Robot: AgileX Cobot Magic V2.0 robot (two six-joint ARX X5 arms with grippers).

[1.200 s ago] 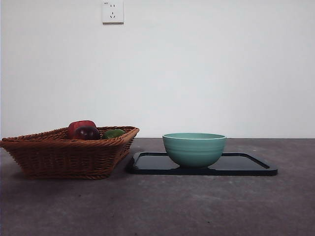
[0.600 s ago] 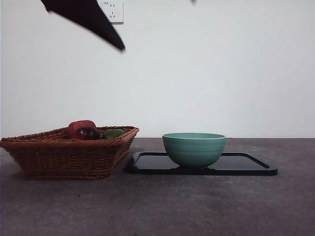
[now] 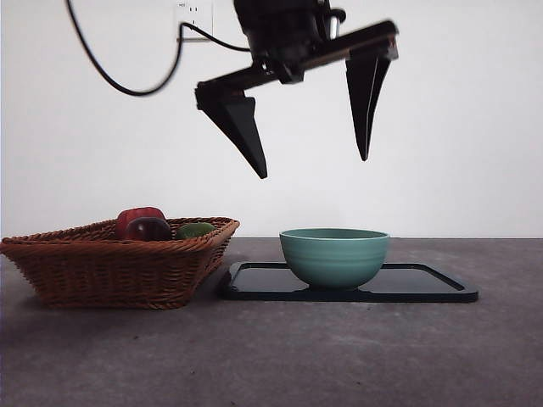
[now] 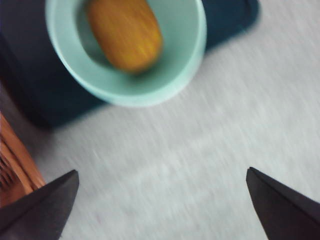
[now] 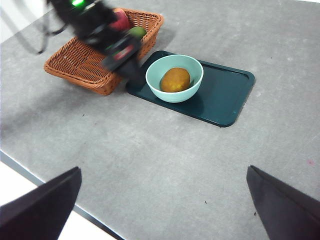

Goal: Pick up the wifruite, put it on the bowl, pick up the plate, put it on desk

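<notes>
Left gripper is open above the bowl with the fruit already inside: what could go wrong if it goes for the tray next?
1. The bowl stands on the tray with the fruit inside; tilting the tray could slide the bowl off or spill the fruit.
2. The left gripper hangs over the bowl, not the tray's rim; coming straight down it may strike the bowl.
3. The basket sits close to the tray's near end, so a jaw may catch the wicker there.

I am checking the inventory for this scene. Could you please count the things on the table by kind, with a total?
Fruits: 4: wifruite, red fruit, dark purple fruit, green fruit
Bowl: 1
Tray: 1
Basket: 1
Total: 7
</notes>
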